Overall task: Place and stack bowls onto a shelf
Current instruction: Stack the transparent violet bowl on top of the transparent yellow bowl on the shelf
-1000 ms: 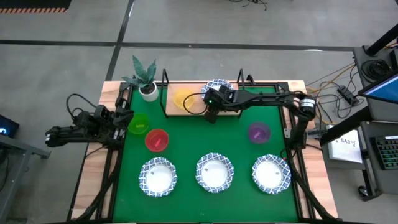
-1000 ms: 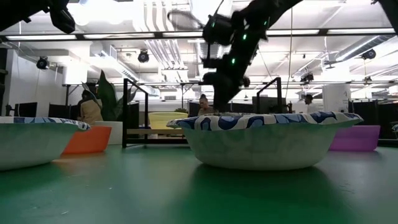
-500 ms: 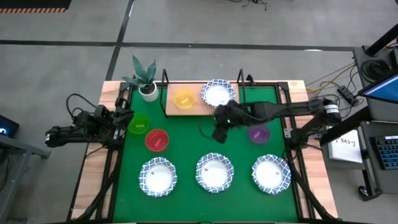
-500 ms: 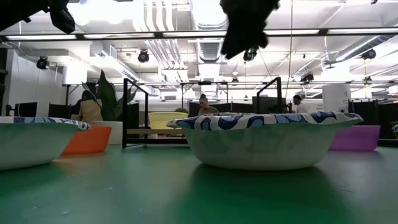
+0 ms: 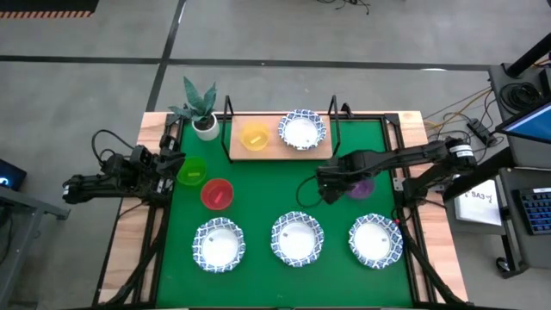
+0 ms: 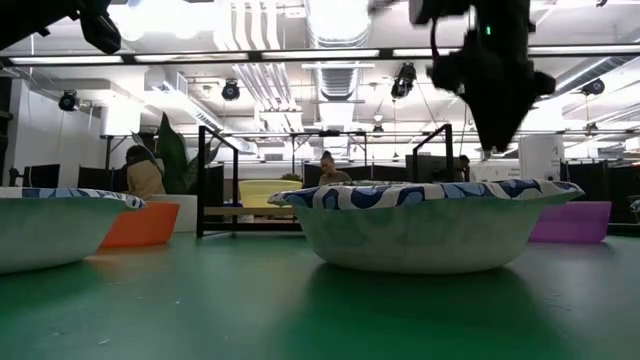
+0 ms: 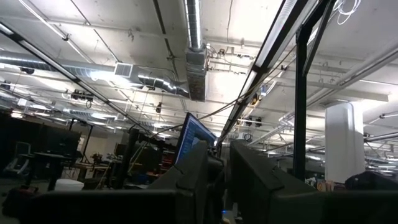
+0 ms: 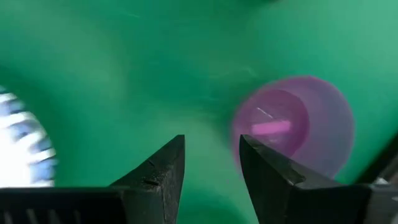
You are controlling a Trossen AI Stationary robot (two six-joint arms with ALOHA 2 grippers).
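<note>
On the shelf (image 5: 277, 145), at the far side of the green mat, a yellow bowl (image 5: 254, 136) and a white blue-rimmed bowl (image 5: 302, 129) rest on their bases. Three more white bowls (image 5: 219, 244) (image 5: 297, 238) (image 5: 375, 240) stand in a row near the mat's near edge. A green bowl (image 5: 191, 170) and a red bowl (image 5: 217, 194) sit to the left. My right gripper (image 5: 330, 187) (image 8: 211, 163) hovers open and empty above the mat, just left of the purple bowl (image 5: 362, 183) (image 8: 298, 121). My left gripper (image 5: 169, 164) waits shut at the table's left edge.
A small white plant pot (image 5: 205, 126) stands at the far left corner beside the shelf. The shelf's black frame posts (image 6: 235, 185) rise above the board. Bare green mat (image 5: 284, 189) lies between the shelf and the near row of bowls.
My right gripper has drawn back from the white bowl on the shelf, toward the table's near edge and to the right, and now points down beside the purple bowl. The white bowl stays on the shelf. My left arm has kept still.
</note>
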